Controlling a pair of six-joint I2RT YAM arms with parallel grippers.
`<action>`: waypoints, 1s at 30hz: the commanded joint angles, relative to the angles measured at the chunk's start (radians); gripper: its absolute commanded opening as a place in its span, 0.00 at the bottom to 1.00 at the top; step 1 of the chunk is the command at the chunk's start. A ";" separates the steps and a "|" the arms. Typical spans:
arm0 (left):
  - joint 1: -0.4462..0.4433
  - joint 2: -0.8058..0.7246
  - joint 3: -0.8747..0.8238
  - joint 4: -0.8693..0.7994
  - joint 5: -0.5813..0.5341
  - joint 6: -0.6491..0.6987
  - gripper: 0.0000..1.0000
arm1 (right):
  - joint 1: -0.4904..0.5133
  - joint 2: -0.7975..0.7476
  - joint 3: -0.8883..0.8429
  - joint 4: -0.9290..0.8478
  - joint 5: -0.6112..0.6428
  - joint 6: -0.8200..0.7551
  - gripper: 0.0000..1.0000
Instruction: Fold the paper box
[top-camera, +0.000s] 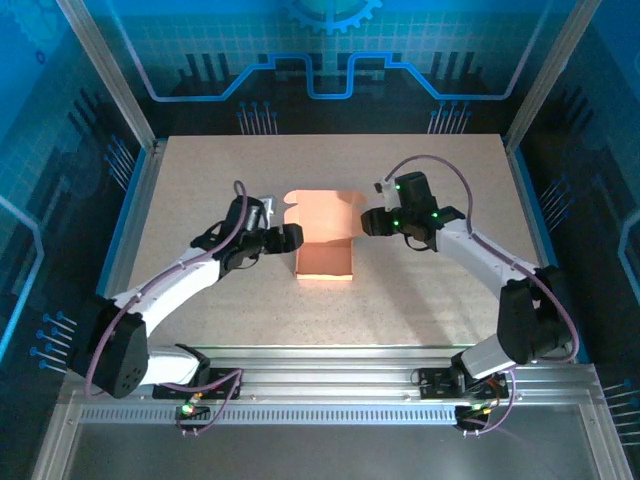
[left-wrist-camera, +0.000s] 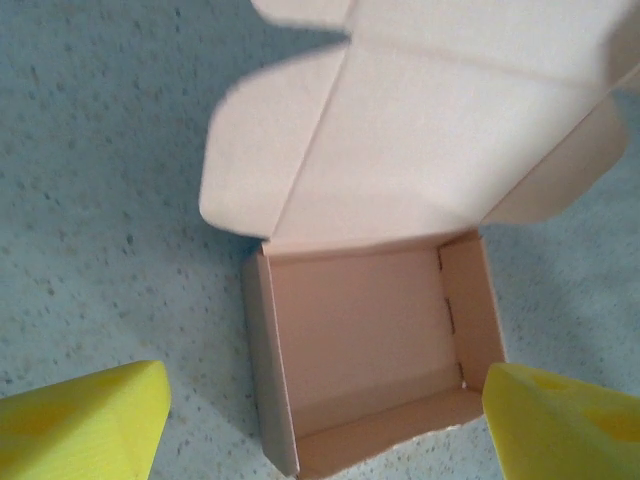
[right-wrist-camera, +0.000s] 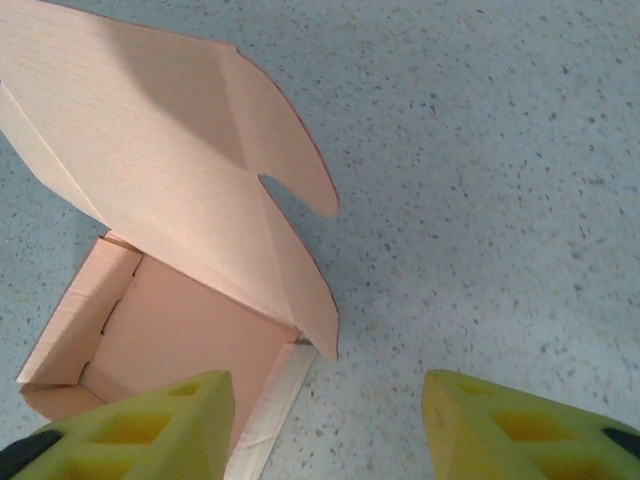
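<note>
The paper box (top-camera: 325, 243), a thin salmon-orange cardboard piece with crease lines and rounded die-cut flaps, sits near the middle of the pale speckled tabletop (top-camera: 200, 180). It is partly formed: four low walls make an open tray on the near side, and the wide lid panel with its side flaps rises from the tray's far edge. The left gripper (top-camera: 291, 237) is just beside the tray's left wall. In the left wrist view its yellow foam-padded fingers (left-wrist-camera: 85, 420) are spread wide and grip nothing, with the tray (left-wrist-camera: 370, 330) lying ahead between them; whether the right-hand pad touches the tray's corner cannot be told. The right gripper (top-camera: 366, 222) is just beside the lid's right edge, on the opposite side of the box. In the right wrist view its yellow fingers (right-wrist-camera: 150, 430) stand apart and empty over bare table, with the tray and raised lid (right-wrist-camera: 170, 190) ahead and to one side.
</note>
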 joint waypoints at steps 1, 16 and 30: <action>0.065 0.000 0.002 0.059 0.122 0.074 0.82 | -0.013 0.029 0.026 0.038 -0.082 -0.154 0.51; 0.200 0.273 0.269 -0.011 0.457 0.521 0.79 | -0.101 0.296 0.406 -0.301 -0.325 -0.449 0.57; 0.200 0.496 0.529 -0.219 0.490 0.609 0.59 | -0.049 0.491 0.693 -0.630 -0.299 -0.600 0.50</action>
